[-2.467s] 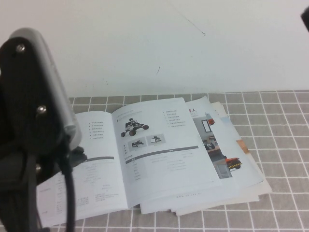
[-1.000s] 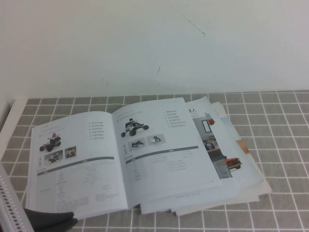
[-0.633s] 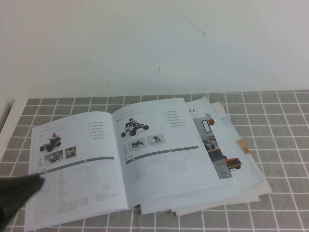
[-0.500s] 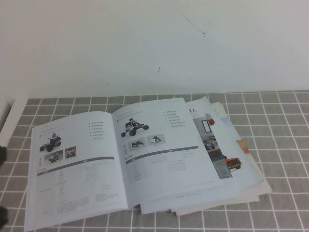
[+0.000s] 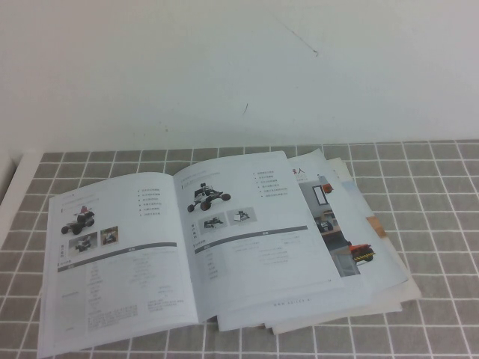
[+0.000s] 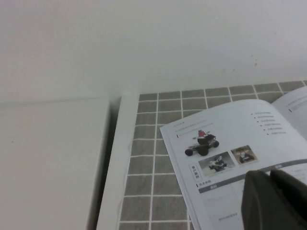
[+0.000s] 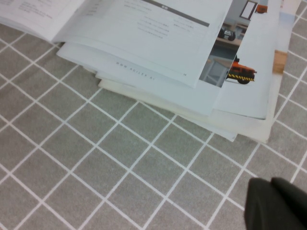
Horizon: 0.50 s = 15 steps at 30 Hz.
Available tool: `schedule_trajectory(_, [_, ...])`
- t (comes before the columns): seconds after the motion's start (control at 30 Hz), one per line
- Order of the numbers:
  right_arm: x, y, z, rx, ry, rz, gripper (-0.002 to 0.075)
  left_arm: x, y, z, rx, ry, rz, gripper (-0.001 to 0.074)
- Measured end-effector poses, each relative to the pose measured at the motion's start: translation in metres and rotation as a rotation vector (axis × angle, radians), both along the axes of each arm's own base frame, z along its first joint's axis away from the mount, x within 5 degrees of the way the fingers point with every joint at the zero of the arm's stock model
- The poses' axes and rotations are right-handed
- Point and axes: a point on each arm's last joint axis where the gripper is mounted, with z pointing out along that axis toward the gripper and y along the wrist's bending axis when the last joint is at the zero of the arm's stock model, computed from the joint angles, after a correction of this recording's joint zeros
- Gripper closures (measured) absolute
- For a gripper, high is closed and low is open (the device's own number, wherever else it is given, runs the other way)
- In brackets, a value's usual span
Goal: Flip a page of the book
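Book (image 5: pixel 224 247) open, both pincers clear.

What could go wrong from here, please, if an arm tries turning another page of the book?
1. The pages under the open book are fanned out unevenly at their right edges, so a pincer might catch several at once, or the wrong one.
2. The page on the left lies flat and glossy; a pinch could slip or crease it.
3. Neither pincer shows in the high view. The left pincer hangs clear of the left page, the right pincer over the checked cloth, so any approach starts from far out.
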Motion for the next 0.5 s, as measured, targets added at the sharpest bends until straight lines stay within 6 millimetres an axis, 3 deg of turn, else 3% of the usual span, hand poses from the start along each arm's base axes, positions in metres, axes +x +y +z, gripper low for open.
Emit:
schedule_trajectory(0.23, [0.0,0.0,0.0,0.0,0.0,0.0,0.0729,-0.013,0.0,-0.066,-0.043,-0.153,0.016,0.0739])
schedule_trajectory(0.5, [0.0,0.0,0.0,-0.002,0.002,0.0,0.0729,-0.016,-0.002,-0.093,-0.013,0.03,-0.013,0.0739])
